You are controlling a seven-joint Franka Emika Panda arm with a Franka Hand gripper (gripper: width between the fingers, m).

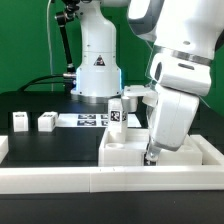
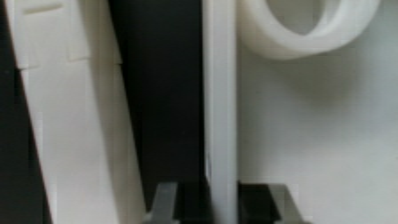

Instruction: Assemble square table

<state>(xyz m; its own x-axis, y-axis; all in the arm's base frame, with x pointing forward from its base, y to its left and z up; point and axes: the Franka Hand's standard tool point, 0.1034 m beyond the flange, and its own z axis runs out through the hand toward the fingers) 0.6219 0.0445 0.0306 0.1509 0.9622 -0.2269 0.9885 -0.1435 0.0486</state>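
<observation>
The square tabletop (image 1: 128, 150), a white tray, lies at the front of the black table near the white border wall. My gripper (image 1: 150, 153) reaches down onto its edge on the exterior view's right. In the wrist view the tabletop's thin rim (image 2: 221, 100) runs between my fingers, and my gripper (image 2: 221, 206) is shut on it. A round socket (image 2: 299, 30) shows on the tray's floor. Two leg blocks (image 1: 20, 120) (image 1: 46, 121) lie at the exterior view's left. A third tagged leg (image 1: 115, 112) stands in a back corner of the tabletop. The fourth leg is not clearly in view.
The marker board (image 1: 88, 121) lies flat behind the tabletop. The long white border wall (image 1: 60, 178) runs along the front and also shows in the wrist view (image 2: 63, 120). The robot's base (image 1: 98, 70) stands at the back, with cables beside it.
</observation>
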